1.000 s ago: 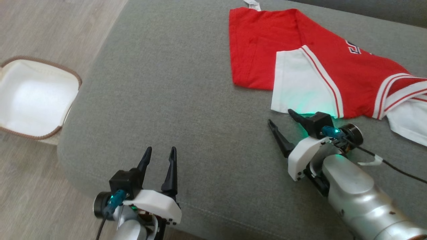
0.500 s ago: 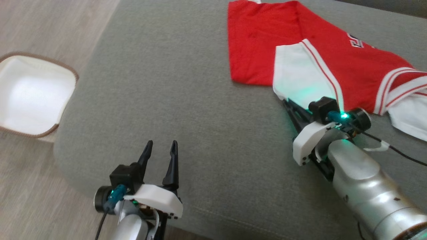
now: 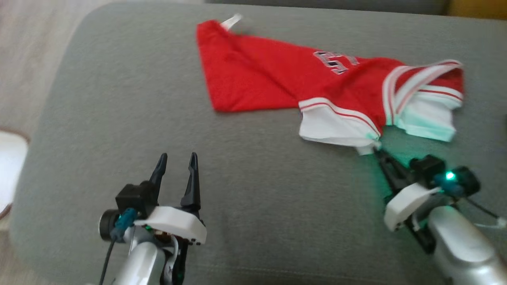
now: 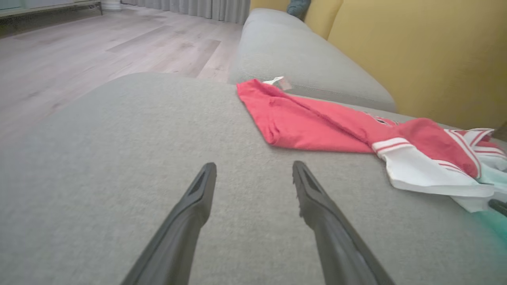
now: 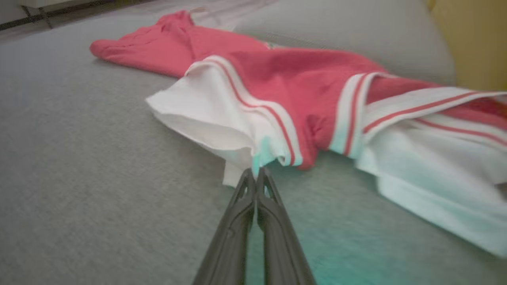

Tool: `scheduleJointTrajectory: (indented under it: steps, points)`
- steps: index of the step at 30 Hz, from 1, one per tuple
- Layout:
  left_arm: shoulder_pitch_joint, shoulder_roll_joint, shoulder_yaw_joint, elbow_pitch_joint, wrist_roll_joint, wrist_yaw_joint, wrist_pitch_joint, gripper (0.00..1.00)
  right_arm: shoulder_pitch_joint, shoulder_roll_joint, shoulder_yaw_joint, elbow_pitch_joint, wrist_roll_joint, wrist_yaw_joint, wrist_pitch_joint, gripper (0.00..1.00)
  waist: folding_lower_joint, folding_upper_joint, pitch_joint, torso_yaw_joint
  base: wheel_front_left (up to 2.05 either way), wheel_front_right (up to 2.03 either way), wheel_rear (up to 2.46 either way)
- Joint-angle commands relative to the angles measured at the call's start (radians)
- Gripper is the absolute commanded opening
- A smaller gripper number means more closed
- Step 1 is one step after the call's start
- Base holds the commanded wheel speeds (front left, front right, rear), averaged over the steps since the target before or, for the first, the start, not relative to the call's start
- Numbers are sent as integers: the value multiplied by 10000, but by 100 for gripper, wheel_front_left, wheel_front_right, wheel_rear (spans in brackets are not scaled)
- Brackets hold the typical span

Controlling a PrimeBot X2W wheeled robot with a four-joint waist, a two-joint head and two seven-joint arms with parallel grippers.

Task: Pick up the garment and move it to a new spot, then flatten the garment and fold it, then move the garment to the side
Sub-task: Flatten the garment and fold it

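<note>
The garment [image 3: 277, 79] is a red shirt with white sleeves and striped trim, lying bunched across the far half of the grey sofa cushion [image 3: 119, 99]. It also shows in the left wrist view [image 4: 317, 122] and the right wrist view [image 5: 301, 83]. My right gripper [image 3: 374, 151] is shut, its fingertips pinching the near edge of a white sleeve [image 5: 214, 114], seen close up from the right wrist camera [image 5: 255, 173]. My left gripper [image 3: 176, 162] stands open above bare cushion, in front of the shirt's left end, with nothing between its fingers [image 4: 200, 194].
A white fabric basket [image 3: 10, 158] sits on the wooden floor [image 4: 79, 47] at the cushion's left. The sofa's grey backrest [image 4: 309, 59] and yellow cushions [image 4: 416, 51] lie behind the shirt. The cushion's left edge runs well to the left of my left gripper.
My right gripper went from open to shut on the sleeve's edge and drew it along, so the flat shirt is now bunched. The head camera has shifted too.
</note>
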Motion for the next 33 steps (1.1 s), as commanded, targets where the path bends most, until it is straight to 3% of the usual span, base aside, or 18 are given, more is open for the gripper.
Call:
scheduleJointTrajectory:
  steps: [1,9,10,11,12,13,14,15,16,24,33]
  points:
    - [-417,74,407,-287,119,-49,-55,100,6,-236,-169,-433,-67,65,-54,0,0,0,-157,-587,0,0,0]
    - [-585,74,555,-134,159,-171,-55,100,684,-665,-1341,-1607,-227,65,-54,0,0,0,-215,-1405,0,0,0]
    - [-598,74,549,-105,171,-189,-55,100,703,-621,-1382,-1706,-164,65,-54,4,0,0,-207,-1457,0,0,0]
    - [-614,74,547,-80,179,-205,-55,100,731,-564,-1341,-1768,-128,65,-54,21,0,0,-200,-1494,0,0,0]
    - [-631,74,553,-62,182,-209,-55,100,739,-493,-1266,-1833,-99,65,-54,22,0,0,-190,-1529,0,0,0]
    - [-646,74,552,-49,183,-216,-55,100,749,-394,-1159,-1898,-26,65,-54,30,0,0,-180,-1550,0,0,0]
    - [-660,74,544,-36,184,-228,-55,100,762,-301,-1050,-1917,82,65,-54,54,0,0,-160,-1562,0,0,0]
    - [-679,74,530,-31,182,-237,-55,100,760,-234,-973,-1919,167,65,-54,97,0,0,-127,-1562,0,0,0]
    - [-708,74,505,-30,183,-247,-55,100,744,-192,-938,-1928,225,65,-54,100,0,0,-84,-1550,0,0,0]
    - [-1469,74,908,165,210,-285,-55,100,866,14,-1834,-2471,77,65,-55,100,0,0,356,-1602,0,0,0]
    - [-2615,74,1853,1232,174,-306,-55,100,955,665,-2354,-3094,-469,65,-55,100,0,0,838,-2224,0,0,0]
